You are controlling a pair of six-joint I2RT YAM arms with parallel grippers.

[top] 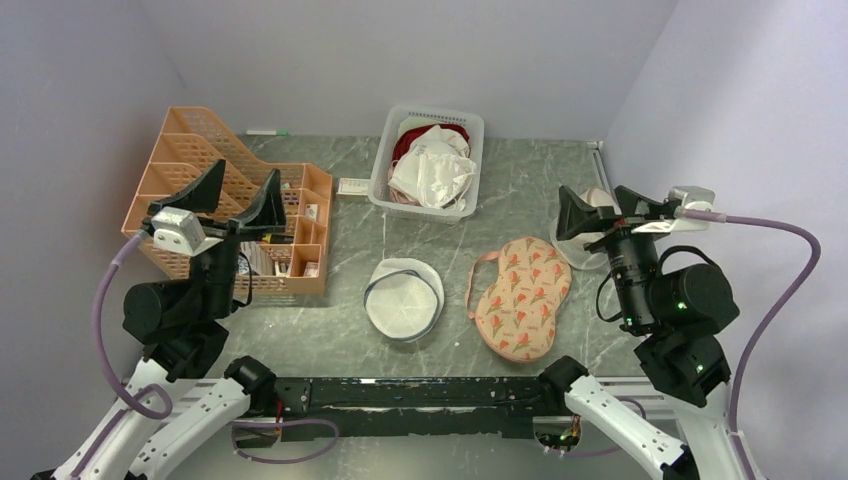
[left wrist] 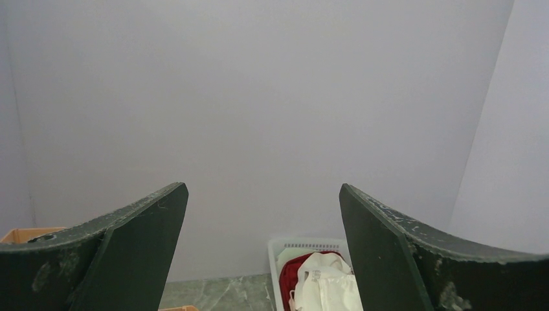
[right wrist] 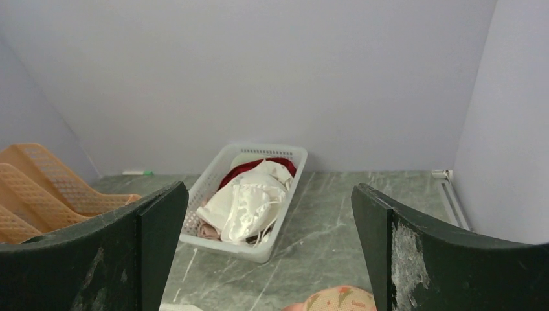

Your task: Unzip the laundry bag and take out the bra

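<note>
The laundry bag (top: 403, 298) is a white round mesh drum with a dark zipper rim. It lies flat near the table's front centre, and its zipper looks shut. The bra is hidden; nothing of the bag's contents shows. My left gripper (top: 247, 170) is open and empty, raised above the orange organiser to the left of the bag. Its view (left wrist: 263, 188) faces the back wall. My right gripper (top: 592, 193) is open and empty, raised at the right, beyond the floral pouch. Its view (right wrist: 269, 188) faces the basket.
A white basket (top: 381, 196) at the back centre holds white garments (top: 432, 168) over a dark red one; it also shows in both wrist views (left wrist: 274, 251) (right wrist: 241, 250). The orange organiser (top: 200, 140) stands left. The floral pouch (top: 520, 296) lies right of the bag. A translucent round bag (top: 577, 256) sits under the right gripper.
</note>
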